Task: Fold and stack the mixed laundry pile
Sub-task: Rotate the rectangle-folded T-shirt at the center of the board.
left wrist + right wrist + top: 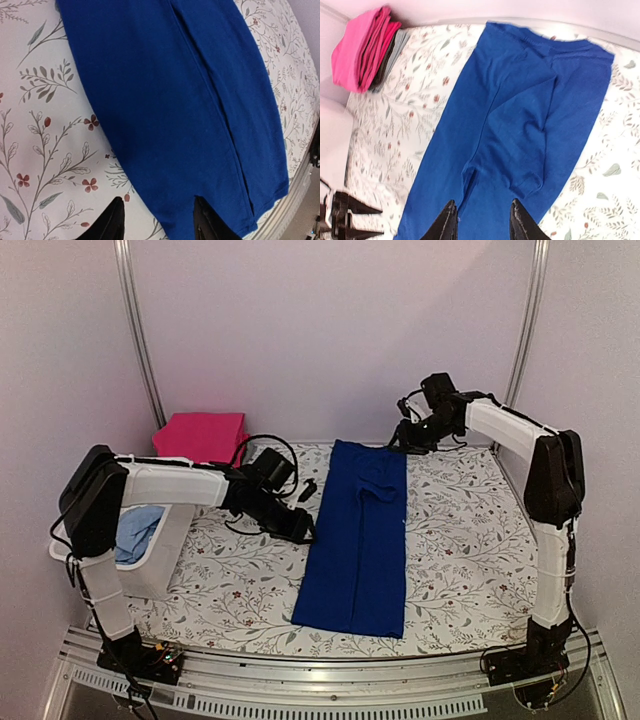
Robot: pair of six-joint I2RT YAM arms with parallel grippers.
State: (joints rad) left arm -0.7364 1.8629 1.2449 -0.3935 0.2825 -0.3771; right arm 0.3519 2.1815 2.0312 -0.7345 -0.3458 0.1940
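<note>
Royal-blue trousers [355, 545] lie flat and lengthwise on the flowered table cover, waist at the far end. My left gripper [305, 528] is low at their left edge. In the left wrist view it [160, 220] is open, one finger over the cover and the other over the blue cloth [190, 110], gripping nothing. My right gripper [405, 440] hovers above the waist end. In the right wrist view it [482, 220] is open and empty over the trousers [520, 125]. A folded pink-red garment [200, 435] tops a small stack [362, 47] at the back left. Pale-blue cloth [135, 530] lies in the basket.
A white plastic basket [165, 550] stands at the table's left edge under the left arm. The table's metal front rail [330, 675] runs along the near side. Pale walls close off the back and both sides.
</note>
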